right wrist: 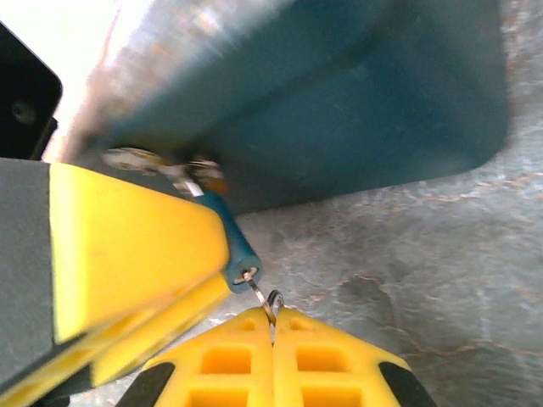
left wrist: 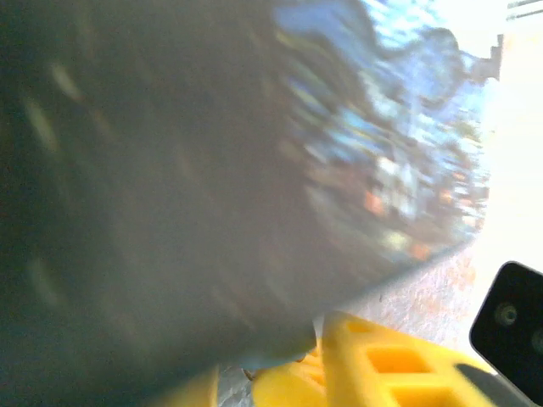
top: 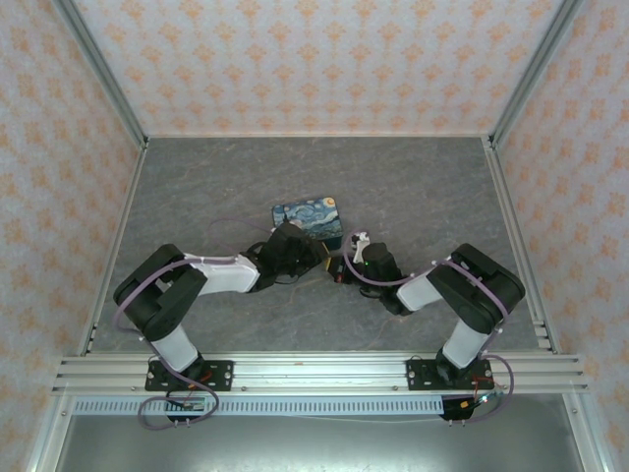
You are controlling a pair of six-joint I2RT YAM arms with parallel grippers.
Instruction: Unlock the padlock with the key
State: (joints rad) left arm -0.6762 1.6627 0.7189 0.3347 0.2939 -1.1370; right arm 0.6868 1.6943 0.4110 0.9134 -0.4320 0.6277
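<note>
My right jaws are pinched shut on the thin silvery metal key (right wrist: 265, 297), whose tip sits at the end of the tiny teal-blue padlock (right wrist: 236, 248). My left jaws are opening beside that padlock above the grey marbled tabletop (right wrist: 407, 280), close against the dark-blue starry-print tin (right wrist: 356, 110). I hold the key by its ring end, so I judge a twist could let it pivot or slip rather than turn the lock. My right wrist view shows key meeting lock sharply, while my left wrist view is blurred, mostly tin.
</note>
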